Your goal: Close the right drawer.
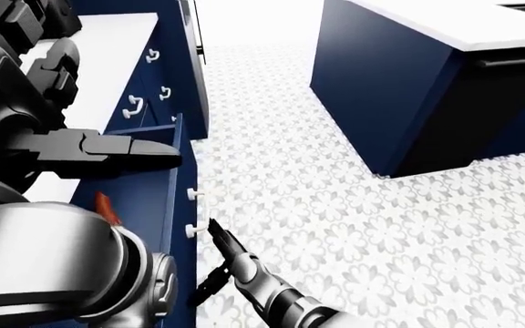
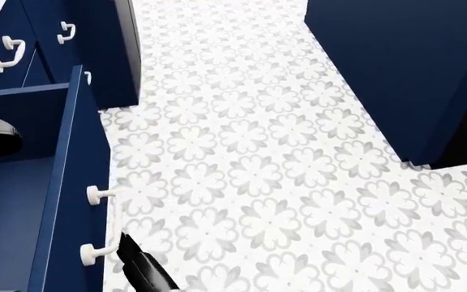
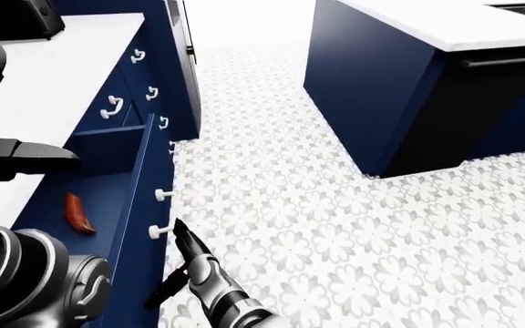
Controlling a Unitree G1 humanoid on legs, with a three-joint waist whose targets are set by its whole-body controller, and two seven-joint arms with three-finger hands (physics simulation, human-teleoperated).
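The right drawer point(image 3: 148, 184) stands open from the navy cabinets on the left, its white handle point(image 3: 160, 212) facing the tiled floor. A red thing point(image 3: 78, 212) lies inside it. My right hand point(image 3: 179, 263) is just below and right of the handle, open, with one finger pointing up close to the lower handle post point(image 2: 92, 252) and a thumb spread downward. I cannot tell if it touches the handle. My left hand point(image 1: 116, 147) hovers open and flat above the drawer, near the counter's edge.
A navy island point(image 1: 408, 89) with a white top stands at the right across a patterned tile floor point(image 2: 282, 170). Closed drawers with white handles point(image 1: 135, 106) sit further up the cabinet row. A white counter point(image 3: 53, 75) runs along the left.
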